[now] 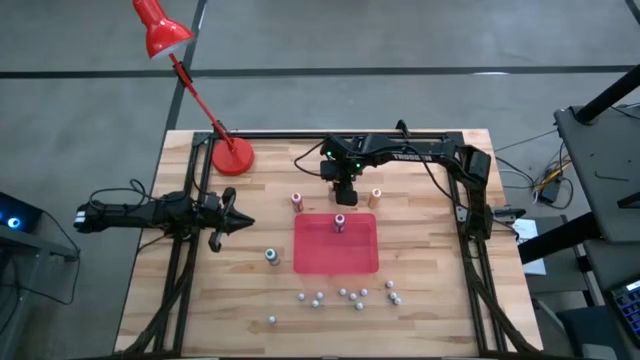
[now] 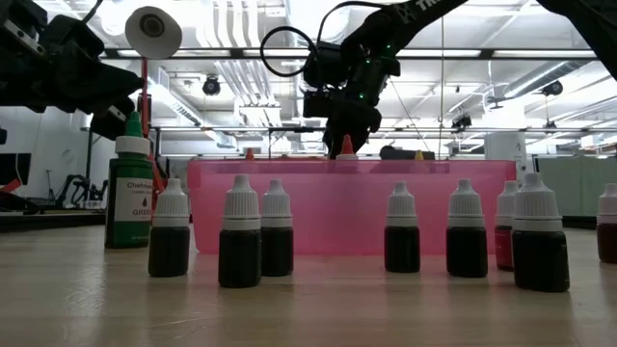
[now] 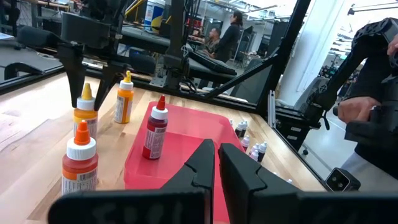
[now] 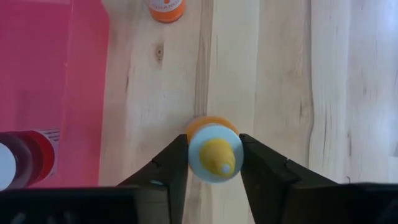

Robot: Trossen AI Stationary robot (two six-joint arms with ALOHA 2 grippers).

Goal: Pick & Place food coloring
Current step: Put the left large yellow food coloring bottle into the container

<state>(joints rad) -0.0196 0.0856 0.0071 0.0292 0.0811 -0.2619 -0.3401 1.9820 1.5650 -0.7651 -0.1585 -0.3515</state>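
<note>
The right tool hangs over the far middle of the counter, just off the far edge of the red tray, its two fingers closed in against the sides of a yellow-orange food coloring bottle that stands upright on bare wood; from overhead that bottle is hidden under the arm. The other food coloring bottles lie close around: an orange one just beside it on the right, a red-orange one off the tray's far left corner, a red one upright inside the tray near its far rim, and a green one on the wood left of the tray. Open wood remains to the right of the tray and along the right rail. The left tool waits at the left side of the counter, pointing toward the tray, its fingers pressed together with nothing between them. A red lamp stands at the far left corner, its stem leaning out past the edge. Near the front edge a scatter of small dark dropper bottles with white caps stands in loose rows; in the low view they block part of the tray's wall. People show indistinctly in the room beyond.
</note>
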